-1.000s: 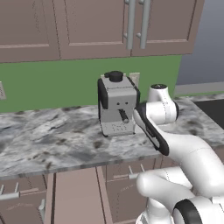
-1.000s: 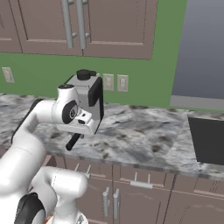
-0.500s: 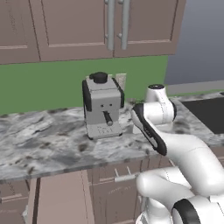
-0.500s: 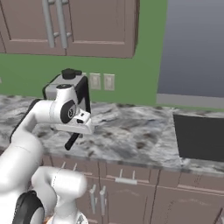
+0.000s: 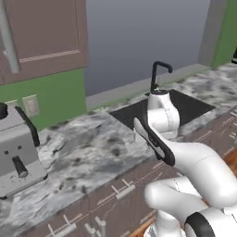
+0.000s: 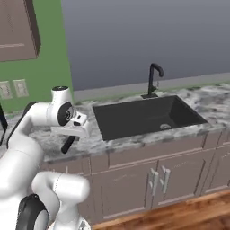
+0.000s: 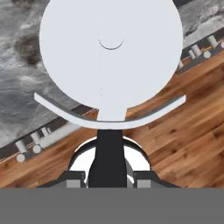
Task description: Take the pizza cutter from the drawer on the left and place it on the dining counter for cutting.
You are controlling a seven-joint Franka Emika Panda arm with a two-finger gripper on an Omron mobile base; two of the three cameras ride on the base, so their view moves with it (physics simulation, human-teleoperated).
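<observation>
Swung rightward, the base views now face a sink; the hand is clamped on the pizza cutter.

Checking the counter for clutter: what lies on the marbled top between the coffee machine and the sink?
In the left base view, the counter between the coffee machine and the sink is bare marbled stone; the robot's arm only crosses in front near the sink.

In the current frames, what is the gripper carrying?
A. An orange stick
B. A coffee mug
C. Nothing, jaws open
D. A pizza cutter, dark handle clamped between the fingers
D. The hand view shows the gripper shut on the dark handle of the pizza cutter, whose round pale blade is seen over the marbled counter edge and the wooden floor.
</observation>
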